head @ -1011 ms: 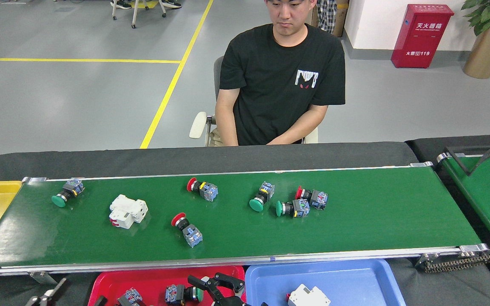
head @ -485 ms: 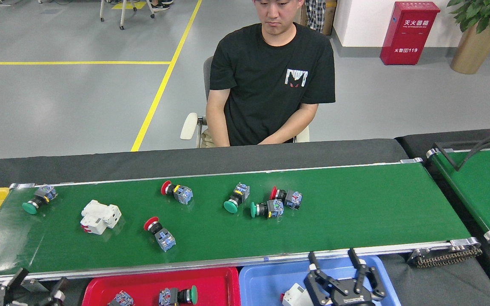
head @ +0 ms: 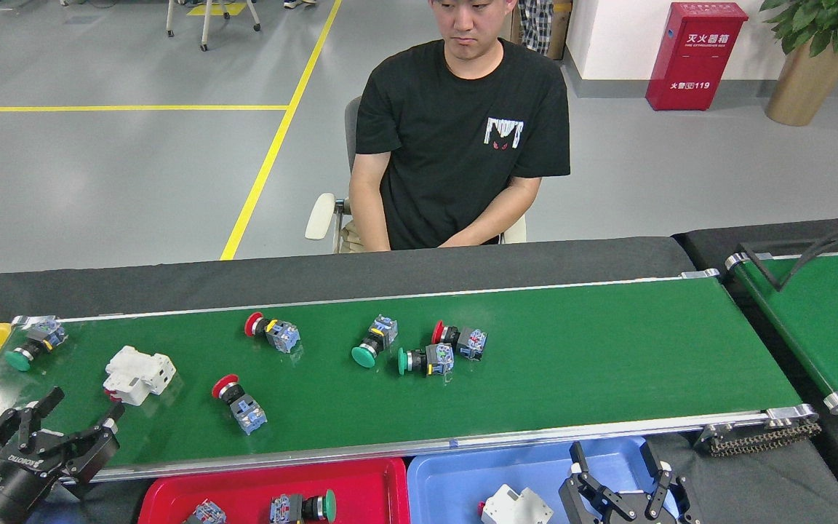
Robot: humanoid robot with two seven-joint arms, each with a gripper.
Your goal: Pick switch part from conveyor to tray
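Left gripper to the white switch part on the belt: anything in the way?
Nothing visible. The left gripper, jaws open, hovers over the conveyor near its front-left edge; only bare belt lies between it and the white switch part.

The long green conveyor (head: 572, 364) carries six push-button switches and a white block. A green button (head: 28, 347) sits at the left end, the white block (head: 138, 374) just beside it, and three buttons (head: 423, 348) cluster mid-belt.
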